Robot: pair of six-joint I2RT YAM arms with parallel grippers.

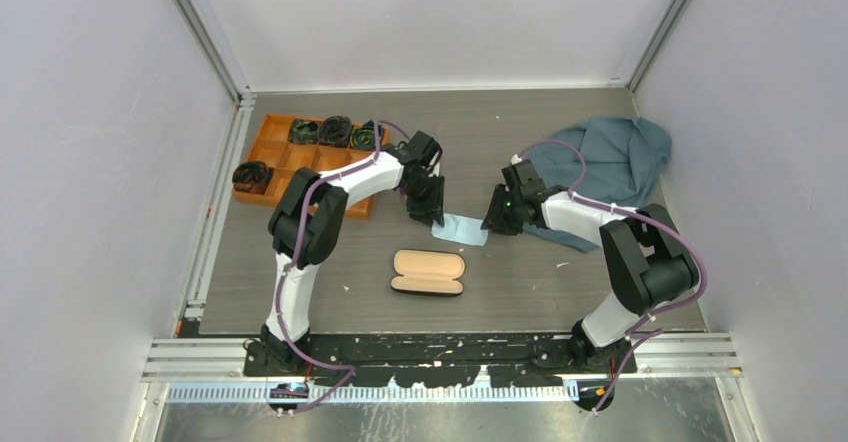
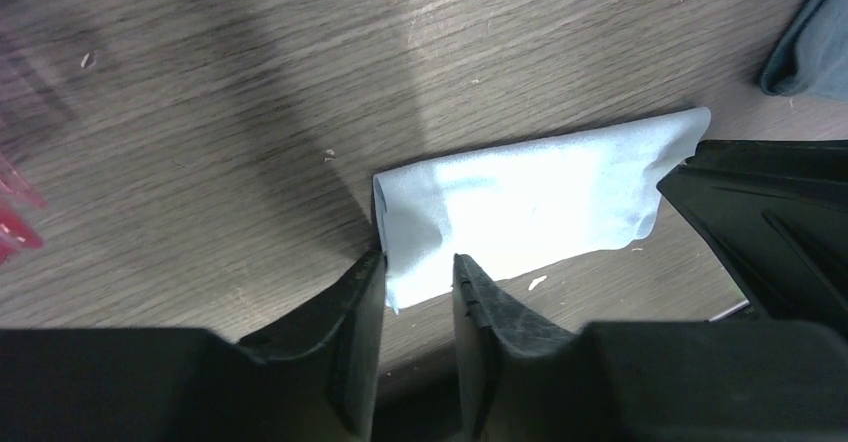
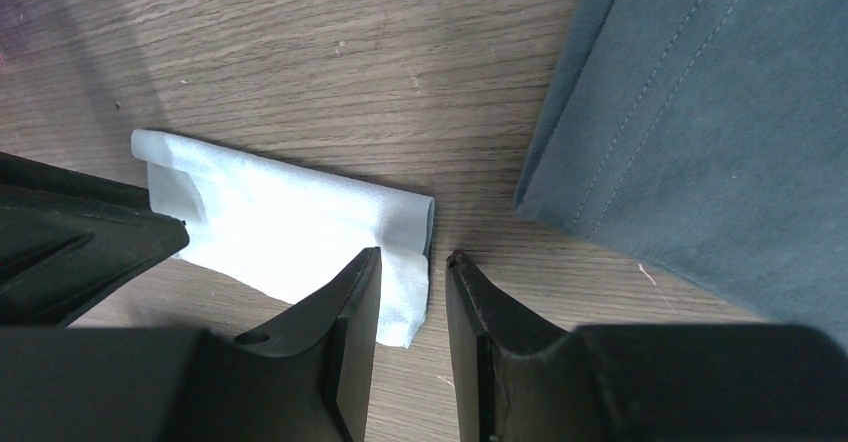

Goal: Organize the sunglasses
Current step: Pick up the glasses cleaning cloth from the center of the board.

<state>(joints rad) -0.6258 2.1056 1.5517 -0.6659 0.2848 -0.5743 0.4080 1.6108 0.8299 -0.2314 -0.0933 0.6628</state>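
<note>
two grippers, left gripper (image 2: 418,262) and right gripper (image 3: 412,257), each with a narrow gap over one end of the light-blue cloth (image 2: 530,202) — better to pinch both ends together, lift evenly.

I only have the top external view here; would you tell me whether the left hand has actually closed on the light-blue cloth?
Observer: Not closed. The left wrist view shows the left hand with a narrow gap between its fingers, and one end of the light-blue cloth lies in that gap.
Operator: Thank you. How does the right hand look?
Observer: Its wrist view shows the right hand also slightly open, straddling the cloth's other end.
Operator: Is the cloth lying as a single flat layer?
Observer: No, it is folded over on itself; the fold shows at each end in the wrist views.
</note>
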